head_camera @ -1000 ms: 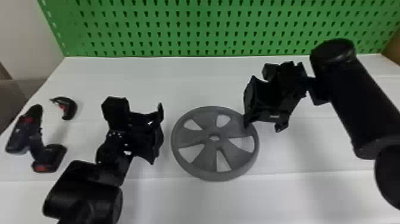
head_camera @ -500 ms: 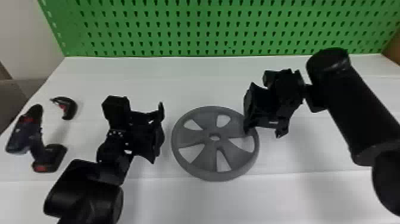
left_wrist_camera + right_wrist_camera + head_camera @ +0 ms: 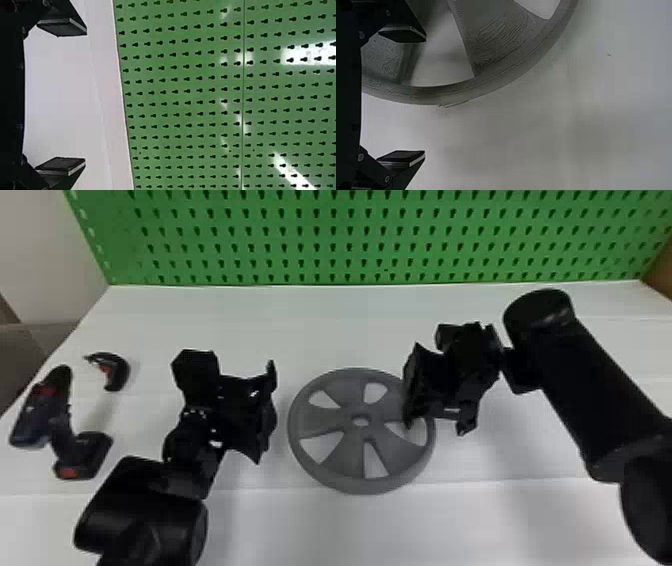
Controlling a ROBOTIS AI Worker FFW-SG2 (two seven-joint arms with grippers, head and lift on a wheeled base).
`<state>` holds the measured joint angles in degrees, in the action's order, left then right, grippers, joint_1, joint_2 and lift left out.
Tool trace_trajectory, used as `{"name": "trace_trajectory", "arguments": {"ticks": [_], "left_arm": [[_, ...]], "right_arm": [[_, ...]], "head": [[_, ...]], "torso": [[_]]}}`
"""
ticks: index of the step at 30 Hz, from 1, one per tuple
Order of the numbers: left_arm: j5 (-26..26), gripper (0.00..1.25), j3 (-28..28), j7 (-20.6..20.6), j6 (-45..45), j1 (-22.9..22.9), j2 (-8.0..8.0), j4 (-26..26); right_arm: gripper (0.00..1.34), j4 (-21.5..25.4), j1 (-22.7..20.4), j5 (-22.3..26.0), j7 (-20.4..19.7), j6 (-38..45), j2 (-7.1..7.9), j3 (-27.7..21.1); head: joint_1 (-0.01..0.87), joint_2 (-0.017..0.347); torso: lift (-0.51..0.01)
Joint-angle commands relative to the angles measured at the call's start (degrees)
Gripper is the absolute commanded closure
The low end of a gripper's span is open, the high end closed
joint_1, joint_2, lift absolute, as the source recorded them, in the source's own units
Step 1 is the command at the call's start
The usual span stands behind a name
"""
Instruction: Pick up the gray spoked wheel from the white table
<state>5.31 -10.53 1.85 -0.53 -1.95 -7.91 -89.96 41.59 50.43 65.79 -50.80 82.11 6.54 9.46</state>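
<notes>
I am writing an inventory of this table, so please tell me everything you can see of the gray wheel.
The gray wheel is round, with a thick rim, five broad spokes and a small open hub. Fine lines mark its surface, perhaps printed plastic. It lies flat on the white table between the left gripper and the open right gripper, which has one finger over the wheel, the other outside its rim; I cannot tell whether it touches.

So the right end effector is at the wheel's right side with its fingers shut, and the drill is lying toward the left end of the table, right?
One thing is off: the right end effector has its fingers wide open, as the right wrist view shows. It is at the right side of the gray spoked wheel, and the drill lies toward the table's left end.
</notes>
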Motion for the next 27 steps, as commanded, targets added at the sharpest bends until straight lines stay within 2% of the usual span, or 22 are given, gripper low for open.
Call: {"name": "trace_trajectory", "arguments": {"ticks": [1,21,23,27], "left_arm": [[0.05,0.13,-0.02,0.0,0.0,-0.07,0.0,-0.04],[0.14,0.13,-0.11,0.0,0.0,-0.16,0.0,0.05],[0.14,0.13,-0.11,0.0,0.0,-0.16,0.0,0.05],[0.14,0.13,-0.11,0.0,0.0,-0.16,0.0,0.05]], "right_arm": [[0.25,-0.46,-0.34,0.74,0.0,-0.37,-0.03,0.21],[0.27,-0.89,-0.34,0.39,0.0,-1.34,0.32,1.44],[0.32,-0.89,-0.34,0.39,0.0,-1.42,0.32,1.52],[0.65,-0.98,-0.34,0.48,0.09,-1.6,0.32,1.7]], "head": [[0.767,0.035],[0.767,0.035],[0.767,0.035],[0.767,0.035]], "torso": [[-0.107],[-0.107],[-0.107],[-0.107]]}}
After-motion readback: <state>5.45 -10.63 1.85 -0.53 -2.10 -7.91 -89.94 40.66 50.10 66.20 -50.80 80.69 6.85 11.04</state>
